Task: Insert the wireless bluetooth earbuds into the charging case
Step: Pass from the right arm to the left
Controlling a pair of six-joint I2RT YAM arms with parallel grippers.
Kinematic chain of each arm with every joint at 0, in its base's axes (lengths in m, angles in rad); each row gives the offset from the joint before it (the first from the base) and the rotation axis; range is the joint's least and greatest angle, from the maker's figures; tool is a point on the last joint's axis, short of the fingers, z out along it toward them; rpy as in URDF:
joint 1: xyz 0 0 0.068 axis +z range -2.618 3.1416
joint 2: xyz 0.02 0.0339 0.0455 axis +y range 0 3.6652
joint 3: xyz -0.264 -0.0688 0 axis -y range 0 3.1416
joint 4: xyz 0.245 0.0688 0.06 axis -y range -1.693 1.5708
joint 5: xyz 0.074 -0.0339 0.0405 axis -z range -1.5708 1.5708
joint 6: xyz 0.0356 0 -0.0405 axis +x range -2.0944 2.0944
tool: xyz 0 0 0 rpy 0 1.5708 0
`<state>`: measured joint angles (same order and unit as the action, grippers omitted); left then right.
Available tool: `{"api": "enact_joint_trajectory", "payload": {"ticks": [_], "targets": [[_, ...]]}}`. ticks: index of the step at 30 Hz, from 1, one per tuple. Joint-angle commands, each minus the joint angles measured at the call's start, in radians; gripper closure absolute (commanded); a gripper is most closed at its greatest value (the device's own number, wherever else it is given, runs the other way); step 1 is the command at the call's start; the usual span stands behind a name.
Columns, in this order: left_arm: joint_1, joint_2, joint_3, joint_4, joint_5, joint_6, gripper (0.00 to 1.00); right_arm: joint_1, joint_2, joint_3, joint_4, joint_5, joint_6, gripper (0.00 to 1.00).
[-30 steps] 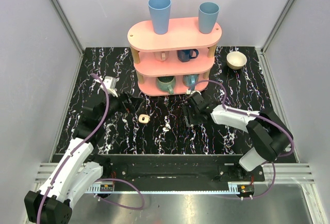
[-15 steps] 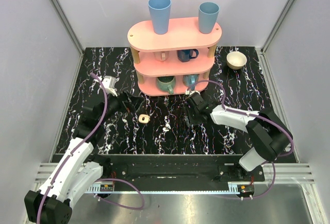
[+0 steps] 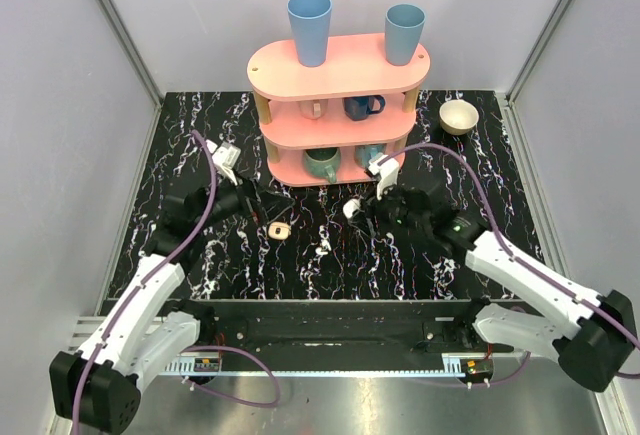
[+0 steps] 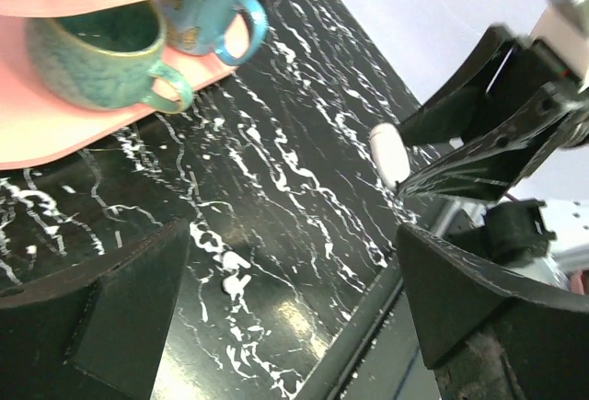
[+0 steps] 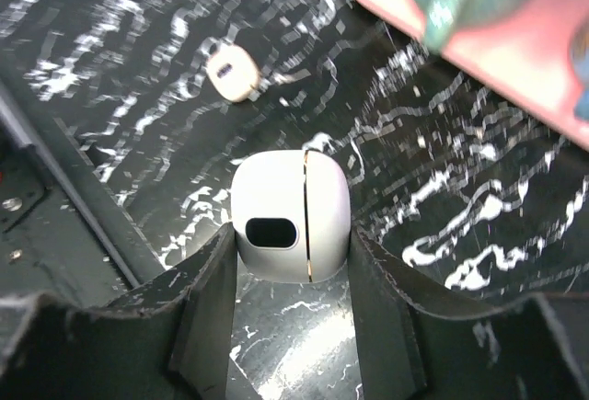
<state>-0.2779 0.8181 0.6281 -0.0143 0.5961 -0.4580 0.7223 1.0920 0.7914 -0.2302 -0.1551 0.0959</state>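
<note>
My right gripper (image 3: 356,210) is shut on a small white rounded charging case (image 5: 290,218) with its lid closed, held just above the table; the case also shows in the top view (image 3: 351,209) and the left wrist view (image 4: 387,154). The earbuds (image 3: 322,250), tiny white pieces, lie on the black marbled table between the two grippers and show in the left wrist view (image 4: 230,271). My left gripper (image 3: 256,213) is open and empty, low over the table left of them; its jaws (image 4: 293,234) stand wide apart.
A small beige rounded box (image 3: 279,229) lies by the left gripper and shows in the right wrist view (image 5: 231,75). A pink tiered shelf (image 3: 338,67) with mugs and blue cups stands behind. A cream bowl (image 3: 459,116) sits at the back right.
My right arm has stretched out and turned, and the white case now shows in its gripper, shifted a little left. My left gripper has moved slightly right, toward the middle.
</note>
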Motion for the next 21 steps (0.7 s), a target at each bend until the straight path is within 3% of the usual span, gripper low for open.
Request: {"api": "enact_joint_trajectory", "payload": {"ticks": [1, 12, 21], "targets": [[0.003, 0.015, 0.074, 0.082, 0.182, -0.024, 0.01, 0.009, -0.052, 0.112, -0.067, -0.176, -0.139, 0.71], [-0.04, 0.127, 0.196, -0.032, 0.324, 0.009, 0.01, 0.092, -0.043, 0.204, -0.123, -0.161, -0.32, 0.8], [-0.138, 0.23, 0.269, -0.062, 0.304, -0.019, 0.01, 0.264, -0.014, 0.23, -0.13, 0.115, -0.406, 0.82]]}}
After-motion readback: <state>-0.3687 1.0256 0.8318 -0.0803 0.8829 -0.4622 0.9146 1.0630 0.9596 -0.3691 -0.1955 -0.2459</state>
